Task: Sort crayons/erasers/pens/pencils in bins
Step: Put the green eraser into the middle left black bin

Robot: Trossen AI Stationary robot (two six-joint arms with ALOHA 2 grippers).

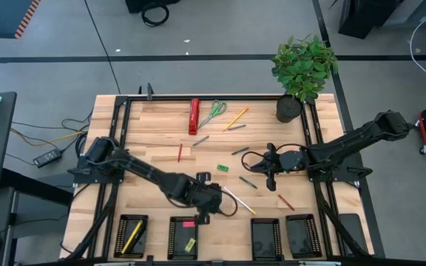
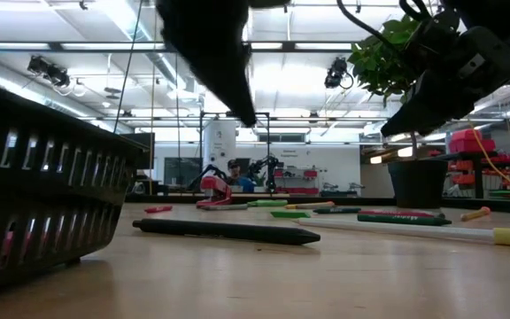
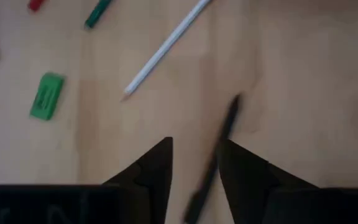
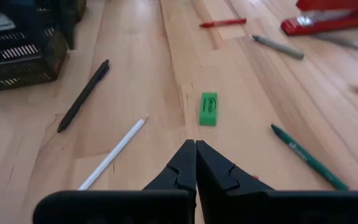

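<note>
Black against the pale wood, a pen [image 3: 219, 146] lay on the table [image 1: 161, 148] just beyond my left tool [image 1: 204, 207], which hovered near the front edge, above the gap between the second and third bins. Through the left wrist camera I saw its two fingers [image 3: 151, 174] standing apart with nothing between them; the pen ran past the inner edge of one finger, not gripped.

A whitish pencil [image 3: 166, 46] lay just to the right of that pen, and a green eraser [image 4: 208, 108] sat farther back, near the middle of the table.

My right tool [image 1: 271, 168] waited right of centre, its fingers [image 4: 182, 165] pressed together and holding nothing, pointing left toward the green eraser.

Along the near edge I counted four bins. The leftmost bin [image 1: 131, 235] held yellow sticks; the second bin [image 1: 183, 238] held a pink eraser [image 1: 188, 224] and a yellow eraser [image 1: 190, 244]. I could not tell what, if anything, lay in the third bin [image 1: 265, 238] and the fourth bin [image 1: 300, 235].

Red crayons [image 1: 180, 152], dark pens and an orange pencil [image 1: 237, 117] lay scattered across the far half, near a red stapler [image 1: 194, 116], green-handled scissors [image 1: 214, 112] and a potted plant [image 1: 302, 70].
</note>
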